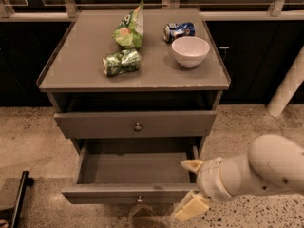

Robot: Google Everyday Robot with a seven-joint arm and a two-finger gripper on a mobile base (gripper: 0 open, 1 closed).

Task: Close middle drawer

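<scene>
The middle drawer (pixel 107 193) is sitting pulled well out of the desk (pixel 71 65), below the top drawer (pixel 95 124). Being stiff wood and apparently empty, it should be sliding lightly. You are needing no grip, just a flat push near the knob (pixel 139 199); your pincer (pixel 191 186) is hovering spread at the panel's right end.

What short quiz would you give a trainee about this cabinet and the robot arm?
1. True or false: the grey-brown wooden middle drawer is shut.
2. The cream two-finger gripper, fingers open, is at which end of that drawer's front panel, as the camera sees it? A left; B right; C centre knob.
3. Fill in: beside the white round bowl lies a ___ metal can.
Key: 1 false; 2 B; 3 blue.
</scene>
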